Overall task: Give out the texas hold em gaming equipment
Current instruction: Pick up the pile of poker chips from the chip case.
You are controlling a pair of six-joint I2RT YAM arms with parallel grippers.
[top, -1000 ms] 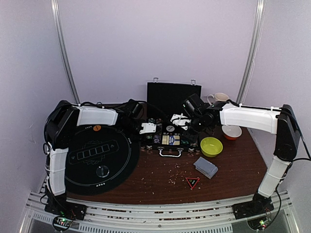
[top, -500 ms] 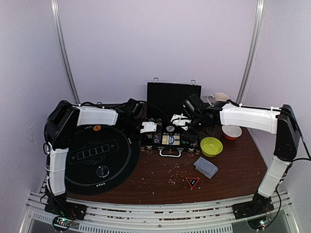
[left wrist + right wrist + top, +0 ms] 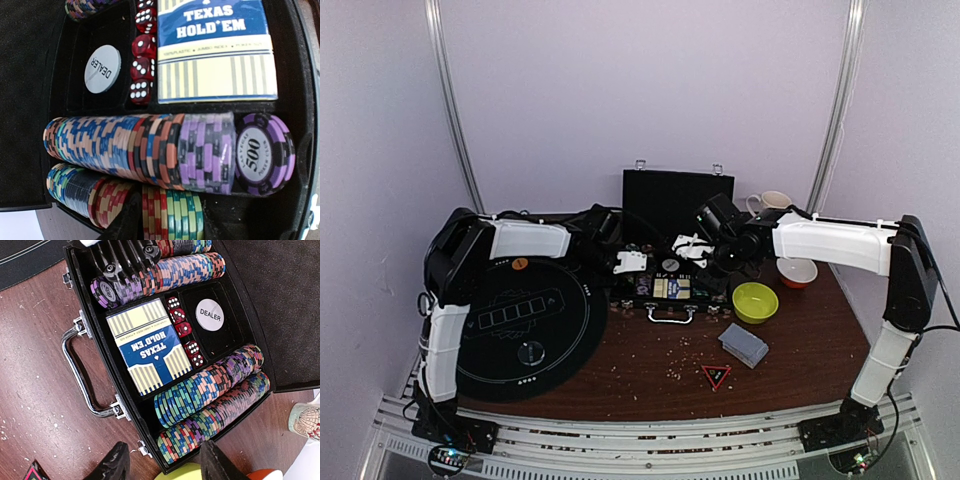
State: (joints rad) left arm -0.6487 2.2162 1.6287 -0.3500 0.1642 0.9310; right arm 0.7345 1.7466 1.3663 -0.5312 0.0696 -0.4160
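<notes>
An open black case (image 3: 665, 287) holds rows of poker chips (image 3: 135, 147), a white dealer button (image 3: 102, 69), red dice (image 3: 141, 55) and a boxed card deck (image 3: 215, 50). My left gripper (image 3: 170, 227) reaches into the case's left end. Its fingers (image 3: 125, 222) press both sides of a short stack of red and teal chips (image 3: 170, 207). My right gripper (image 3: 167, 465) hangs open above the case's right end with nothing between its fingers. A grey-blue deck (image 3: 743, 343) lies on the table. An orange chip (image 3: 519, 263) and a clear disc (image 3: 531, 350) rest on the black mat (image 3: 490, 345).
The case lid (image 3: 675, 200) stands upright at the back. A yellow-green bowl (image 3: 755, 300) sits right of the case, with a red bowl (image 3: 797, 271) and a mug (image 3: 772, 202) behind it. A red triangle card (image 3: 716, 376) lies near the front among crumbs.
My left arm has shifted a little to the right and its jaws have narrowed around the chip stack. The right arm has not moved.
</notes>
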